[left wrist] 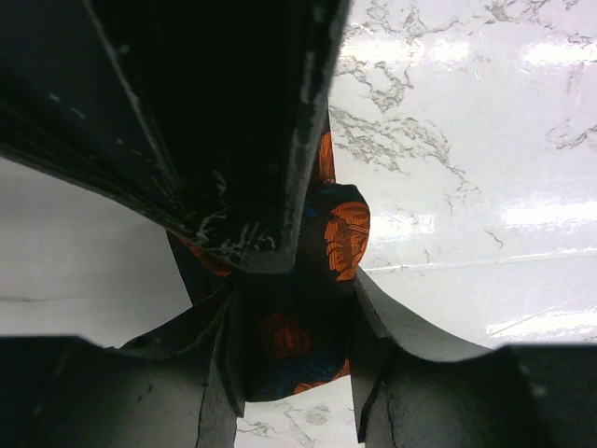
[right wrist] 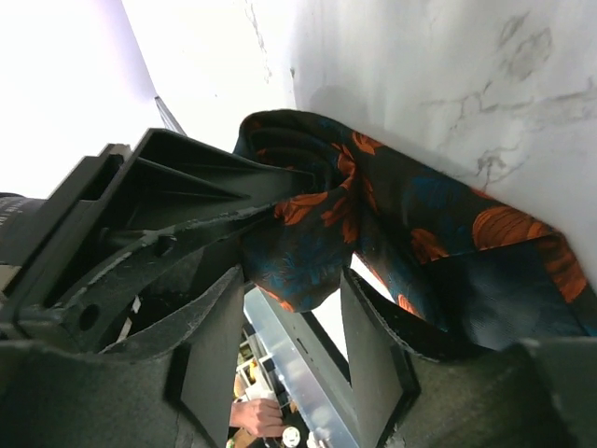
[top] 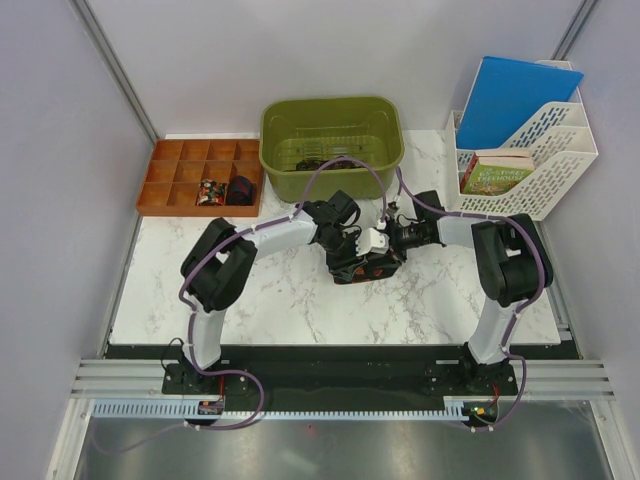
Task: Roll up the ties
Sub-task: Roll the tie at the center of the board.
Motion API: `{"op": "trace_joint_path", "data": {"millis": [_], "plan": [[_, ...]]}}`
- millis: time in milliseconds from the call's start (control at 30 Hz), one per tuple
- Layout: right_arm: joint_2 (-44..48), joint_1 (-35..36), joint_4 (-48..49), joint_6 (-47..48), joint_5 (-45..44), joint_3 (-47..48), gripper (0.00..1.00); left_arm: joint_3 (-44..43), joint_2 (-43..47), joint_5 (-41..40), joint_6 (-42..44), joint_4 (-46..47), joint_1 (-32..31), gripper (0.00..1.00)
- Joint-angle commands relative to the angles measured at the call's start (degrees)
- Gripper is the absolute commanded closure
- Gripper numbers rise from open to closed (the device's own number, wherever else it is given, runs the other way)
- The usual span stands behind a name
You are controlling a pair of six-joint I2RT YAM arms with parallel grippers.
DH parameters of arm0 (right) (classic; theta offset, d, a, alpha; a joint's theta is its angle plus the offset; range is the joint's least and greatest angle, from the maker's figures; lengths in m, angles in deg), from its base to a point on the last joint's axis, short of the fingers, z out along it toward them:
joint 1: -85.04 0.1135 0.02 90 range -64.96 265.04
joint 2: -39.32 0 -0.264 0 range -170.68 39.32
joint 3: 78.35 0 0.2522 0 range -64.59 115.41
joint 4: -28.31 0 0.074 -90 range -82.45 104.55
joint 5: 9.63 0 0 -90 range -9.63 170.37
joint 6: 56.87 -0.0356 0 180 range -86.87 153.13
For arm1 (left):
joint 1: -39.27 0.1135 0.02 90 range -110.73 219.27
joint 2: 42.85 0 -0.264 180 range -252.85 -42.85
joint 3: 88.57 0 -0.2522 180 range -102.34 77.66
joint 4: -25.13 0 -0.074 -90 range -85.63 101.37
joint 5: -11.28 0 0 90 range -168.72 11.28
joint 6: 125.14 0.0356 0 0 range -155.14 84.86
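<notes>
Pincer, left: the left gripper [left wrist: 297,317] is clamped on the tie [left wrist: 340,233], and the rolled cloth fills the gap between its two fingers.
Pincer, right: the right gripper [right wrist: 289,285] has its jaws apart and holds nothing. The tie lies just past its fingertips.
Tie: black with orange-red and blue blotches, at the middle of the table [top: 300,310] where the two grippers meet; part coiled, part lying flat.
Left wrist view alone: the coil seen between the fingers, with a black finger of the right gripper filling the upper left.
Right wrist view alone: the loose length of tie running off to the right on the marble top.
Top view alone: both arms bent inward to the centre, the tie mostly hidden beneath them.
Tray [top: 160,190]: brown, compartmented, far left, with two dark rolls [top: 210,192] in its near-right compartments.
Bin [top: 280,160]: green, far centre; contents too dark to tell.
Rack [top: 560,170]: white, far right, holding a blue folder [top: 520,95] and a book [top: 497,172].
</notes>
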Motion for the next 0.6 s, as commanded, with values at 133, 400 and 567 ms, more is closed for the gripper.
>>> {"op": "trace_joint_path", "data": {"millis": [133,400,567], "plan": [[-0.5,2.2,4.5,-0.9,-0.4,-2.6,0.50,0.1,-4.1,-3.0,-0.6,-3.1,-0.6,0.69],[-4.0,1.9,4.7,0.9,-2.2,-1.9,1.00,0.8,-2.3,-1.0,-2.0,-2.1,1.3,0.43],[-7.2,0.1,1.3,4.8,-2.9,-0.1,1.00,8.1,7.8,3.7,-5.9,7.2,4.6,0.14]]}}
